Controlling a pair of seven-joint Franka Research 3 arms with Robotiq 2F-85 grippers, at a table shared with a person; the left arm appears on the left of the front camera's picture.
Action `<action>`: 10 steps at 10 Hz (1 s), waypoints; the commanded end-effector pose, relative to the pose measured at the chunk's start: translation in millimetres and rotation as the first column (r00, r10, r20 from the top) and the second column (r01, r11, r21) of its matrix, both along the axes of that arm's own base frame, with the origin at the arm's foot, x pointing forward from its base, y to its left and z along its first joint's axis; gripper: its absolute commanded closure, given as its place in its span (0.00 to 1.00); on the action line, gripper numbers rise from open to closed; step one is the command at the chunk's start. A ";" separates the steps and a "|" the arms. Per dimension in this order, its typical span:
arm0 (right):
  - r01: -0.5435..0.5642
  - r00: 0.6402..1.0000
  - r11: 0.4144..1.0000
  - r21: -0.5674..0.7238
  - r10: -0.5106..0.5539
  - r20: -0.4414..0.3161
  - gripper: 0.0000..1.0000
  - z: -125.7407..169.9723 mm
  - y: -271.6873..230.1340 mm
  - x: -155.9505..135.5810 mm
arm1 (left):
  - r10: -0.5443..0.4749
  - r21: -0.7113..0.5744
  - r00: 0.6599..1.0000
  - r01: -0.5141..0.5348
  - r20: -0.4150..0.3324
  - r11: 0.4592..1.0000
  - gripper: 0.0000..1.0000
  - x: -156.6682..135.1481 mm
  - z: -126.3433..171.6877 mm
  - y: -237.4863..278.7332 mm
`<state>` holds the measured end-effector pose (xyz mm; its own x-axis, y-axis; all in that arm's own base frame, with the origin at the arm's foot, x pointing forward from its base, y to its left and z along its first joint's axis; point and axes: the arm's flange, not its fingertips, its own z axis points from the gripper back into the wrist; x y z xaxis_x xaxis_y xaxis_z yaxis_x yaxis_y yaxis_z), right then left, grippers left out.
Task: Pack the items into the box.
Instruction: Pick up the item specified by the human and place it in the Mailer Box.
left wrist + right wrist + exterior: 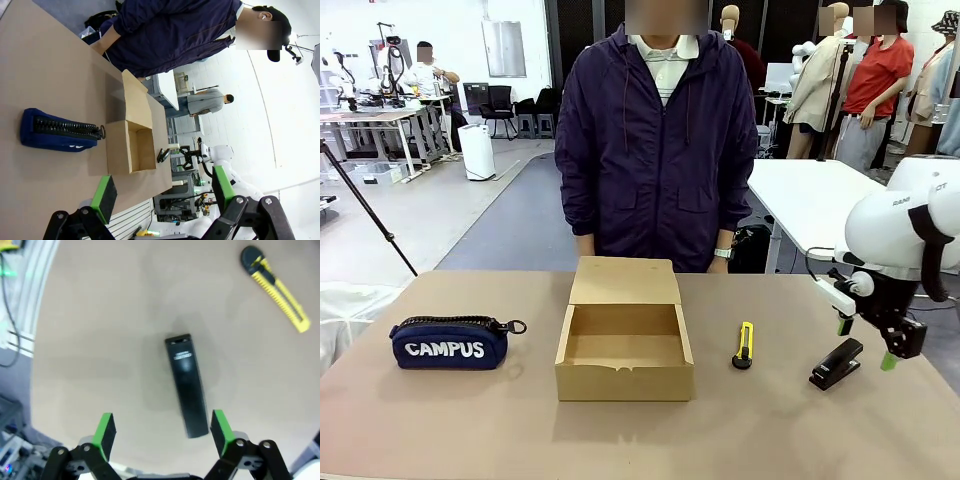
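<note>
A: Anything unreadable?
B: The print on the stapler is too small to read.
A: Hidden or cut off?
B: The front wall of the box hides its near floor; the right arm leaves the picture's edge.

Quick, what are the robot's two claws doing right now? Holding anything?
Left gripper: open, holding nothing.
Right gripper: open, holding nothing, with the stapler lying just below it.

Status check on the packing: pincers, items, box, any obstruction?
Left pincer open, holding nothing. Right pincer open above the stapler, no contact. Stapler and utility knife on the table, right of the open box, unpacked. Nothing blocking.
</note>
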<state>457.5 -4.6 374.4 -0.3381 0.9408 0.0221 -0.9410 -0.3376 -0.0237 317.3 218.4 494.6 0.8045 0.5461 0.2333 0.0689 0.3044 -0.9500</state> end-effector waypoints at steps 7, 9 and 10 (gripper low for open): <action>-0.132 0.989 0.983 -0.124 0.139 0.050 0.00 -75.1 11.2 38.8 | -0.012 0.002 1.000 0.012 -0.004 1.000 0.00 -2.0 2.1 1.1; -0.117 0.991 0.991 -0.068 0.121 0.063 0.60 -71.4 8.4 30.5 | -0.012 0.002 1.000 0.012 -0.004 1.000 0.00 -2.0 2.1 1.1; -0.121 0.989 0.991 -0.062 0.126 0.081 1.00 -68.8 7.0 28.3 | -0.012 0.002 1.000 0.012 -0.004 1.000 0.00 -2.0 2.1 1.1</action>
<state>495.1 3.7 301.8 -0.4593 0.8856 -0.0694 -0.8861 -0.4622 -0.0344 317.3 218.3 494.7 0.8046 0.5460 0.2334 0.0690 0.3044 -0.9500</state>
